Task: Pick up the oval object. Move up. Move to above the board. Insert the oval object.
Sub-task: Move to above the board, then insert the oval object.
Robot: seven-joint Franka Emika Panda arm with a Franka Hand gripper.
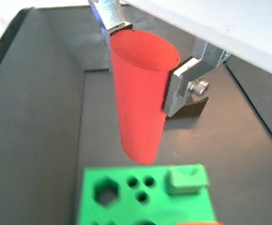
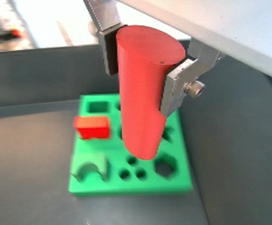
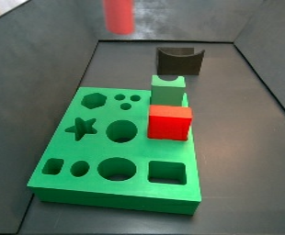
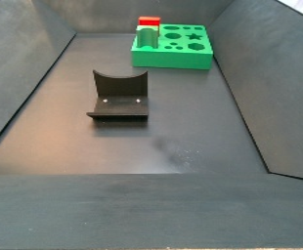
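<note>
The gripper (image 2: 142,72) has its 2 silver fingers (image 1: 182,83) clamped on the oval object (image 1: 142,92), gripping near the top so the long lower end hangs free for insertion. In both wrist views the peg hangs upright, tip clear of the floor & not in any hole. In a side view only its lower end (image 3: 118,14) shows at the frame's top edge, well above the bin floor; the gripper itself is out of that shot.

The board (image 3: 77,147) lies flat on the floor, holes up. A red cube (image 3: 170,121) & small green block (image 3: 168,90) sit on it. The fixture (image 4: 119,96) stands empty.

Likely stage: lift done, carrying toward the board; peg seems not yet over its hole.
</note>
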